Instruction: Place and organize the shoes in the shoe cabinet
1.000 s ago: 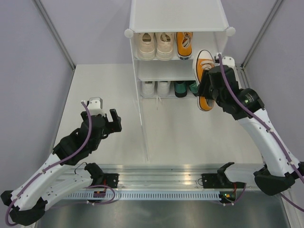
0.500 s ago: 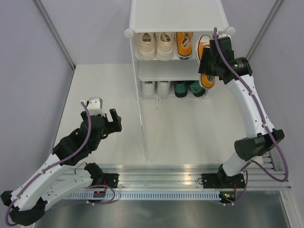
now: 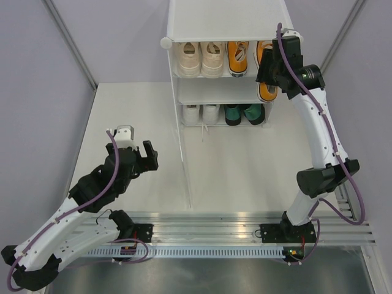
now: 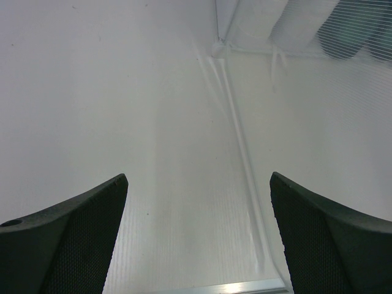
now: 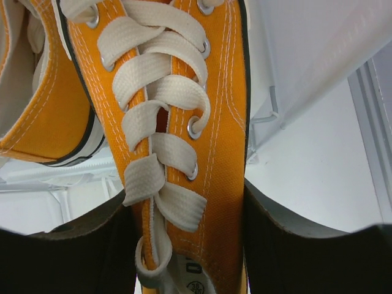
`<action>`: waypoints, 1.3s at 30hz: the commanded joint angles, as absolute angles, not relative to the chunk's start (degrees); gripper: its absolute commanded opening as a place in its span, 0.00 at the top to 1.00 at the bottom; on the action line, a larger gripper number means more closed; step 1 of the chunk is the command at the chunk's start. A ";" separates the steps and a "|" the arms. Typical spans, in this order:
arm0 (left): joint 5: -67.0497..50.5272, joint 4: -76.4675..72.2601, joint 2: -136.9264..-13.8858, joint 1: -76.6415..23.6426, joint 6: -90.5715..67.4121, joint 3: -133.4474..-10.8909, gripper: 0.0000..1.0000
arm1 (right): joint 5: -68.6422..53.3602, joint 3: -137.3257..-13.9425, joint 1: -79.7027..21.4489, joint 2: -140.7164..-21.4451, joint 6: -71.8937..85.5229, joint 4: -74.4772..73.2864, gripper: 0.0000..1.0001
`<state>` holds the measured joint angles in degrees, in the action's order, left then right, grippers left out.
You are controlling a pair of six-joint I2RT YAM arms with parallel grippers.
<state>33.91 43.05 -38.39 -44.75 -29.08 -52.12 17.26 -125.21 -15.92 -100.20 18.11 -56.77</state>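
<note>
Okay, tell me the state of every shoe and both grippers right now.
Left gripper: jaws open, empty.
Right gripper: jaws closed on a shoe.
Held orange sneaker: gripped, at right end of upper shelf.
Other orange sneaker: on upper shelf.
Cream sneakers: on upper shelf.
White sneakers: on lower shelf.
Green heels: on lower shelf.

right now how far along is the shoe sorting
Done: cream sneakers and one orange sneaker on the shoe cabinet's upper tier, white sneakers and green heels below. In hand: right gripper holds the second orange sneaker at that upper tier. Remaining: set it beside its mate and release.
</note>
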 commanded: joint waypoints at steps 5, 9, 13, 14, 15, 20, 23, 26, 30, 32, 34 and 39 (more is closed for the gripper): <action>33.05 40.34 -38.67 -44.56 -26.89 -51.94 0.00 | 21.44 -128.76 -15.56 -101.60 16.00 -48.26 0.95; 33.13 40.34 -38.67 -44.47 -26.81 -51.94 0.00 | 21.80 -129.37 -15.38 -102.21 15.64 -46.15 0.94; 32.96 40.34 -38.93 -44.47 -26.81 -51.86 0.00 | 22.06 -130.78 -15.21 -103.44 15.64 -44.57 0.93; 32.96 40.25 -38.94 -44.39 -26.89 -51.86 0.00 | 22.15 -131.13 -15.21 -103.88 15.73 -44.30 0.92; 32.96 40.34 -39.02 -44.38 -26.89 -51.86 0.01 | 22.15 -131.13 -15.21 -104.06 15.73 -43.95 0.92; 32.96 40.25 -39.11 -44.47 -26.81 -51.85 0.00 | 22.59 -130.61 -15.12 -104.85 15.91 -41.31 0.91; 33.05 40.25 -39.20 -44.47 -26.81 -51.77 0.01 | 22.06 -130.60 -15.12 -105.55 15.73 -39.55 0.91; 33.13 40.17 -39.37 -44.47 -26.72 -51.77 0.00 | 22.24 -130.87 -15.03 -106.26 15.73 -38.24 0.91; 33.22 40.25 -39.46 -44.39 -26.81 -51.77 0.00 | 22.15 -131.22 -15.03 -107.40 15.73 -36.92 0.90; 33.22 40.17 -39.55 -44.38 -26.72 -51.77 0.01 | 22.32 -131.22 -14.94 -108.02 15.64 -36.39 0.89; 33.22 40.17 -39.81 -44.38 -26.63 -51.77 0.01 | 22.59 -131.13 -15.03 -108.63 15.64 -35.86 0.89; 33.40 40.34 -39.81 -44.21 -26.72 -51.77 0.01 | 22.94 -130.87 -14.94 -110.04 15.47 -34.63 0.88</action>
<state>33.87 42.59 -39.77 -44.69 -28.80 -52.10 21.12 -128.75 -15.35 -106.89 16.10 -45.25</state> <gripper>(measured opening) 0.993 0.604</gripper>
